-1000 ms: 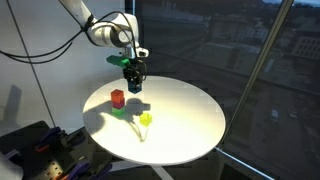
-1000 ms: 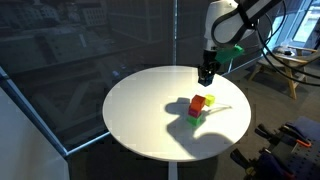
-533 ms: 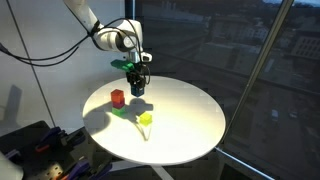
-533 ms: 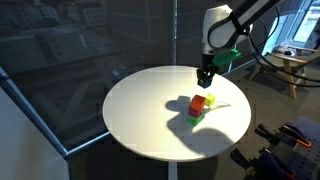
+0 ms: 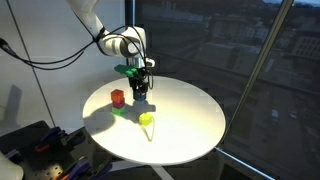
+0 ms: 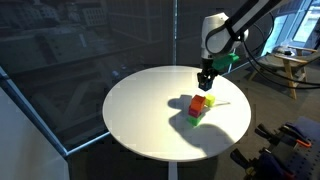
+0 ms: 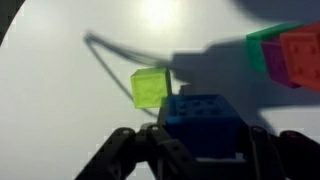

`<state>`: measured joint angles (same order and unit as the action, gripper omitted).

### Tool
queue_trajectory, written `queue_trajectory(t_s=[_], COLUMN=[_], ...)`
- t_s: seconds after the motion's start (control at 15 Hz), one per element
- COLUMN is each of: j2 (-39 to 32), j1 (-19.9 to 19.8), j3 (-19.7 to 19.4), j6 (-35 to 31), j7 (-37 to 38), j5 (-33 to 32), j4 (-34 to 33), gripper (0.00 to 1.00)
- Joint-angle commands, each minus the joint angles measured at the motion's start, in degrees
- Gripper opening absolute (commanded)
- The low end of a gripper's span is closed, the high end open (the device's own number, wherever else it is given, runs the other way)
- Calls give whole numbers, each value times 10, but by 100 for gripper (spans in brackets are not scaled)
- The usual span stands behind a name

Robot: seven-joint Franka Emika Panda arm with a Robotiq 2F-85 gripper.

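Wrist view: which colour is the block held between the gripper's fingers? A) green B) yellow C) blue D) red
C: a blue block sits clamped in the gripper, while the yellow block lies on the table beyond and the red block sits on the purple block.

Plain white, no pattern, across the round surface (image 5: 190, 115); grey shadow patches on that white; deep blue, dotted with darker round marks on top, for the blue block (image 7: 205, 112); black for the gripper (image 5: 141, 93) closed around it; bright green for the green piece (image 6: 229, 60) on the wrist above, white for the arm (image 5: 92, 22); translucent yellow-green for the yellow-green block (image 7: 150, 87); red for the red block (image 5: 117, 98); green for the green block (image 6: 196, 114); purple on the purple face (image 7: 272, 60) between red and green.
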<state>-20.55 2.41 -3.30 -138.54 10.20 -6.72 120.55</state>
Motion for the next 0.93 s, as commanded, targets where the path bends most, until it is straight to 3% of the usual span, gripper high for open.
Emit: queue_trajectory(t_s=[0.0, 0.53, 0.6, 0.87], j2=[-13, -14, -14, -16], j1=[-6, -4, -4, -3], j3=[-2, -2, -2, -2], j6=[14, 1, 1, 1], j7=[-13, -2, -2, -2], j5=[-2, 0, 0, 0], j4=[-21, -9, -9, -8], gripper=[31, 31, 56, 56])
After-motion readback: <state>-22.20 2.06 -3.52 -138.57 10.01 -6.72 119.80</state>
